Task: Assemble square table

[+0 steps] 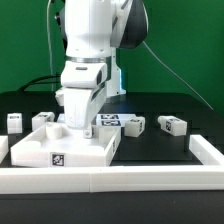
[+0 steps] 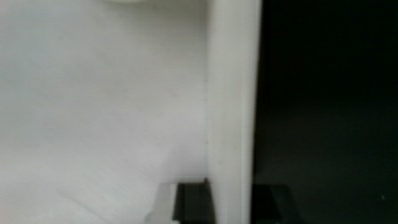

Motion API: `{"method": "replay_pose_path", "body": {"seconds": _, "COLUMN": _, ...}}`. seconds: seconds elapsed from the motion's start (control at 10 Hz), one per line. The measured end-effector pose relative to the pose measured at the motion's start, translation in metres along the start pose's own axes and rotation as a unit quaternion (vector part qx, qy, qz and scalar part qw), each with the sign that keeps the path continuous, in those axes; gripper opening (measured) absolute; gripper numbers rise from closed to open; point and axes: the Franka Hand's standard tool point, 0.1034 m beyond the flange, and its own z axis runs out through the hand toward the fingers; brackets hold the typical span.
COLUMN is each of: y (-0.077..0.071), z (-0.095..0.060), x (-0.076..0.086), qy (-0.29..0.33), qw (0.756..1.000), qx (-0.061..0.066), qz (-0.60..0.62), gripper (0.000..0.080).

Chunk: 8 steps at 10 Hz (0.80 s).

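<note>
The square table's white slab (image 1: 88, 152) lies at the front of the exterior view's left, raised rims up, with a marker tag on its front wall. My gripper (image 1: 81, 127) reaches straight down onto it. In the wrist view the slab's flat inside (image 2: 107, 110) and one raised rim (image 2: 231, 90) fill the picture, and my gripper (image 2: 231, 196) is shut on that rim, with one dark finger (image 2: 192, 205) on each side. Two tagged legs (image 1: 14, 121) (image 1: 43, 119) lie at the exterior view's left behind the slab, and two more legs (image 1: 135, 124) (image 1: 172, 125) lie to its right.
The marker board (image 1: 112, 119) lies flat behind the slab, beside my arm. A long white rail (image 1: 120, 181) runs along the front edge of the black work surface and turns back at the exterior view's right (image 1: 207, 150). Cables hang behind the arm.
</note>
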Motion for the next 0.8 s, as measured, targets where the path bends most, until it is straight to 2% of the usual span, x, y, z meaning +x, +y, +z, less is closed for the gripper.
{"method": "replay_pose_path", "body": {"seconds": 0.3, "y": 0.0, "z": 0.0, "x": 0.0, "qy": 0.0, "qw": 1.0, "qx": 0.0, "qz": 0.0, "gripper": 0.0061}}
{"method": "replay_pose_path", "body": {"seconds": 0.4, "y": 0.003, "z": 0.0, "x": -0.004, "qy": 0.0, "qw": 0.998, "qx": -0.002, "qz": -0.055, "gripper": 0.0061}}
{"method": "replay_pose_path", "body": {"seconds": 0.5, "y": 0.005, "z": 0.0, "x": -0.004, "qy": 0.001, "qw": 0.997, "qx": -0.007, "qz": -0.071, "gripper": 0.0061}}
{"method": "replay_pose_path", "body": {"seconds": 0.7, "y": 0.008, "z": -0.002, "x": 0.011, "qy": -0.006, "qw": 0.992, "qx": -0.021, "qz": -0.125, "gripper": 0.0061}}
{"method": "replay_pose_path", "body": {"seconds": 0.8, "y": 0.007, "z": -0.001, "x": 0.011, "qy": -0.006, "qw": 0.992, "qx": -0.02, "qz": -0.124, "gripper": 0.0061}}
